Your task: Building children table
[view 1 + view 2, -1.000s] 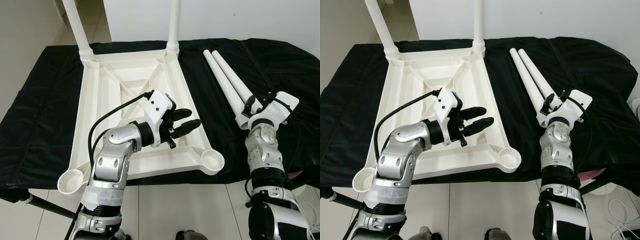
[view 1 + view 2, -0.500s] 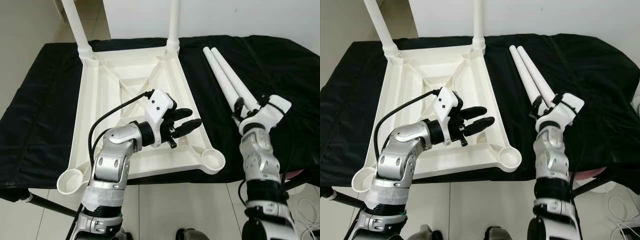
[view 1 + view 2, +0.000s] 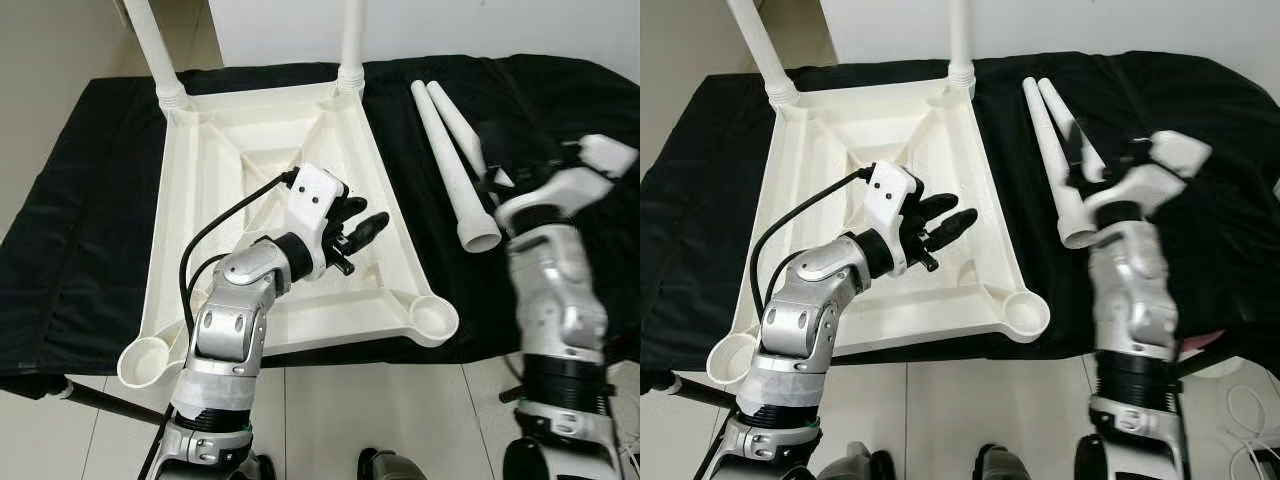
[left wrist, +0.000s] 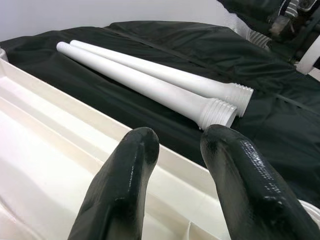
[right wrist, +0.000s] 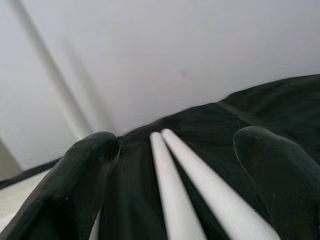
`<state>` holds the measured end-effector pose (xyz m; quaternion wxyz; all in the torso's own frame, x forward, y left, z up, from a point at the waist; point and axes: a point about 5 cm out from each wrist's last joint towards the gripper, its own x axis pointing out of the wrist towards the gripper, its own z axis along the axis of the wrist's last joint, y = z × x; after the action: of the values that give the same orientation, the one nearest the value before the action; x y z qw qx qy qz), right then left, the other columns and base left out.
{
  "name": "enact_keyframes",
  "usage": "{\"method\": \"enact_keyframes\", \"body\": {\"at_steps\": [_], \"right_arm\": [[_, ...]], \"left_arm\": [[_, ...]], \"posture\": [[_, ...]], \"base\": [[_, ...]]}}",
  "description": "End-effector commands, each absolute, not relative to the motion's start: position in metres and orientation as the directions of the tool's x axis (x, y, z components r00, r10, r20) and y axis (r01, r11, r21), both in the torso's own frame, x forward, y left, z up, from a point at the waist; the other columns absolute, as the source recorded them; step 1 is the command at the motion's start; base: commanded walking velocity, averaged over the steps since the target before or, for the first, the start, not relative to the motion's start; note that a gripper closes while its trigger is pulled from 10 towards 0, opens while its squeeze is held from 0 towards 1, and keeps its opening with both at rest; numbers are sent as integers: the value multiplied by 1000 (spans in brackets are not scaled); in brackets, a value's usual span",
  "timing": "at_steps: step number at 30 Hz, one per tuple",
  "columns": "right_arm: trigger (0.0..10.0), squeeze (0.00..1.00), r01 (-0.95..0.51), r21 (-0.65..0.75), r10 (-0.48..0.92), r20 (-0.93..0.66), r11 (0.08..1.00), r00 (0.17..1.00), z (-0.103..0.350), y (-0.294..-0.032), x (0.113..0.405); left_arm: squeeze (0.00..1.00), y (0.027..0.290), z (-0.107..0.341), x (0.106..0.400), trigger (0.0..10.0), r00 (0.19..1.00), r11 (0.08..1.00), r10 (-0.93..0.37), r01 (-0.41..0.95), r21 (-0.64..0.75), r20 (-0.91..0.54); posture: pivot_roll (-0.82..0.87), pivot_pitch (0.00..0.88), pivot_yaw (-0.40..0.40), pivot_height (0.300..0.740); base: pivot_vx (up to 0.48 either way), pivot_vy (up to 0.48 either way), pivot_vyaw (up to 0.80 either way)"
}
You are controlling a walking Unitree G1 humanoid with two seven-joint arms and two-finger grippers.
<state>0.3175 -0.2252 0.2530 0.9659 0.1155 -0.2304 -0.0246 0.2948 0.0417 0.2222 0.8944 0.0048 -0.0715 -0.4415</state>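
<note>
The white plastic tabletop [image 3: 178, 200] lies upside down on a black cloth. Two legs [image 3: 150, 40] [image 3: 352, 35] stand screwed into its far corners. The near corner sockets [image 3: 145, 360] [image 3: 432, 318] are empty cups. Two loose white legs [image 3: 447, 155] [image 3: 458, 118] lie side by side on the cloth to the right, threaded ends [image 4: 220, 107] toward me. My left gripper [image 3: 952, 215] hovers over the tabletop's underside near its right rim, open and holding nothing. My right gripper [image 3: 1098, 158] hangs above the loose legs' near ends, open wide, with both legs [image 5: 172, 200] between its fingers' line of sight.
The black cloth [image 3: 80, 200] covers a low platform that ends just before my feet, with pale floor tiles [image 3: 330, 420] below. A white wall [image 3: 480, 25] stands behind. A black cable [image 3: 215, 235] loops off my left wrist. A dark rod [image 3: 100, 405] juts out at the lower left.
My right arm has lifted and swung up from the legs' threaded ends, with its fingers spread. My left gripper has edged slightly farther over the tabletop. The camera has shifted a little.
</note>
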Motion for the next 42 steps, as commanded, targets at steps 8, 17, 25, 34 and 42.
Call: {"method": "enact_keyframes", "body": {"at_steps": [8, 17, 25, 34, 42], "right_arm": [[10000, 0, 243, 144, -277, 310, 959, 909, 228, -252, 324], [10000, 0, 297, 100, -311, 184, 950, 932, 196, -265, 328], [10000, 0, 281, 27, -282, 136, 959, 950, 183, -275, 334], [10000, 0, 218, -43, -214, 80, 975, 973, 181, -283, 342], [10000, 0, 64, -94, -63, 9, 993, 998, 173, -278, 356]], "left_arm": [[0, 39, 221, 296, 10000, 618, 626, -778, 778, 53, 116], [0, 40, 221, 294, 10000, 626, 633, -772, 772, 49, 113], [0, 38, 220, 291, 10000, 612, 619, -784, 784, 46, 106], [0, 39, 220, 288, 10000, 612, 618, -785, 785, 44, 99], [0, 40, 219, 285, 10000, 610, 614, -788, 788, 42, 81]], "posture": [[-120, 136, 76, 740], [-114, 138, 74, 740], [-105, 149, 80, 740], [-92, 165, 84, 740], [-76, 176, 97, 740]], "base": [[0, 0, 0], [0, 0, 0], [0, 0, 0], [0, 0, 0], [0, 0, 0]]}}
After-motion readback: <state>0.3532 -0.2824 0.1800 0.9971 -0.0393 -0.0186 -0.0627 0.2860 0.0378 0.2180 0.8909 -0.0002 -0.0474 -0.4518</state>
